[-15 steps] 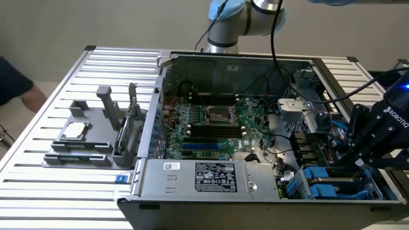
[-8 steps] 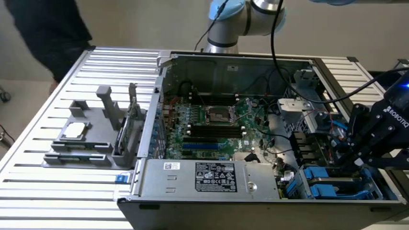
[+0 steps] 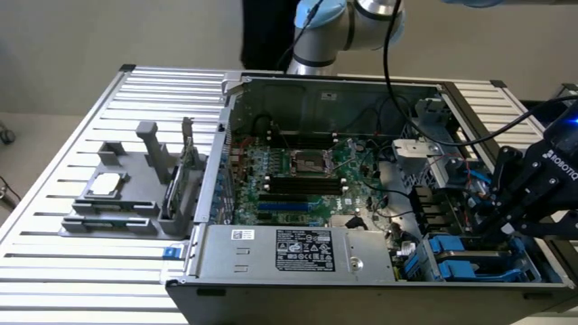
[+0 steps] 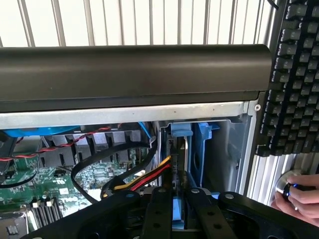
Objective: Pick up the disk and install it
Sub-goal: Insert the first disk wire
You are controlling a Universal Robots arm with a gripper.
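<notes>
The slatted metal surface (image 3: 72,135) carries an open computer case (image 3: 298,91). The arm reaches into the drive bay (image 4: 227,149) at the case's corner on the exterior view's right. The disk (image 4: 182,159) stands there on its thin edge, just beside the blue carriers (image 4: 205,144) that sit in the bay. The pincer (image 4: 178,201) is narrow and appears to clamp the disk's near end between its 2 fingers (image 4: 158,209). Seen edge-on, the disk's long axis seems to run away from the pincer, down into the bay, with its broad faces towards the bay walls. To seat it well, I judge the disk should be held parallel to those walls and pushed straight along the slot without tilting. It should also stay clear of the red, yellow and black cables (image 4: 149,175) just beside it.
</notes>
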